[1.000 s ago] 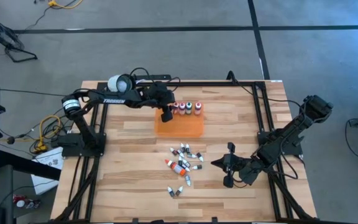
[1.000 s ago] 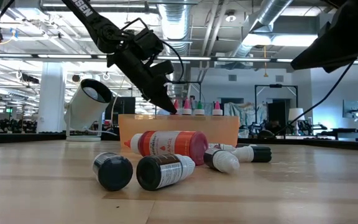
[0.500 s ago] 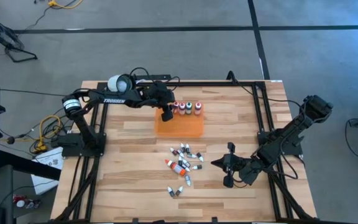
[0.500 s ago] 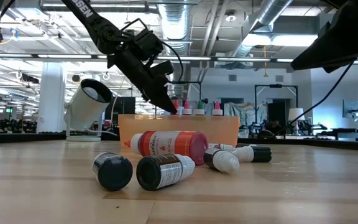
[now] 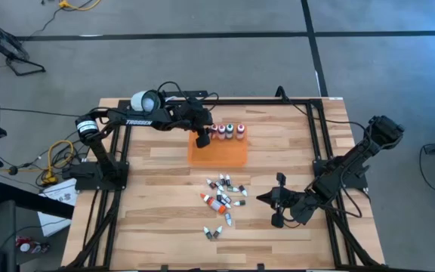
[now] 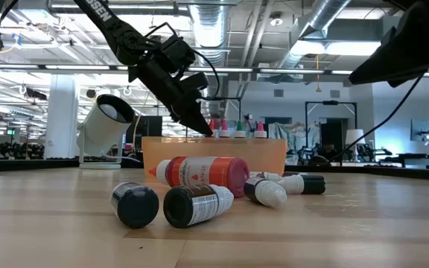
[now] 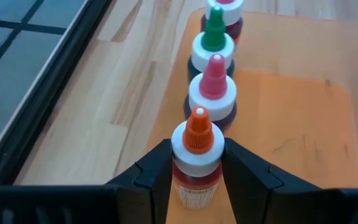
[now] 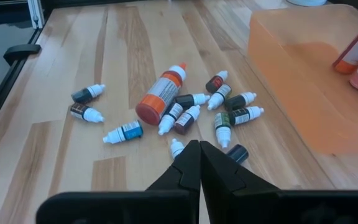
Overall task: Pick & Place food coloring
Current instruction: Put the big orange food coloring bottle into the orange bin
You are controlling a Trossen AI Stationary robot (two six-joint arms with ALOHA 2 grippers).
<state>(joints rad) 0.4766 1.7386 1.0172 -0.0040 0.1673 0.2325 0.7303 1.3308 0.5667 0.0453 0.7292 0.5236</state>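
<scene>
Grey floor (image 5: 202,68) is being crossed by dark lines. Exposed ducts (image 6: 214,22) and pipes are being carried overhead. White column (image 6: 62,112) is being lit by ceiling strip lights (image 6: 315,46).

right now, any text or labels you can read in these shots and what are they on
"TROSSEN": white letters along the left arm, just legible in the high view; the low view shows only its last letters.
Print on the big orange bottle lying on the table: too blurred to read.
Label on the bottle between the left gripper's fingers: too small to read.

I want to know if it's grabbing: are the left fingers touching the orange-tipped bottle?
Touching. The left wrist view shows both fingers pressed against the orange-tipped bottle.
</scene>
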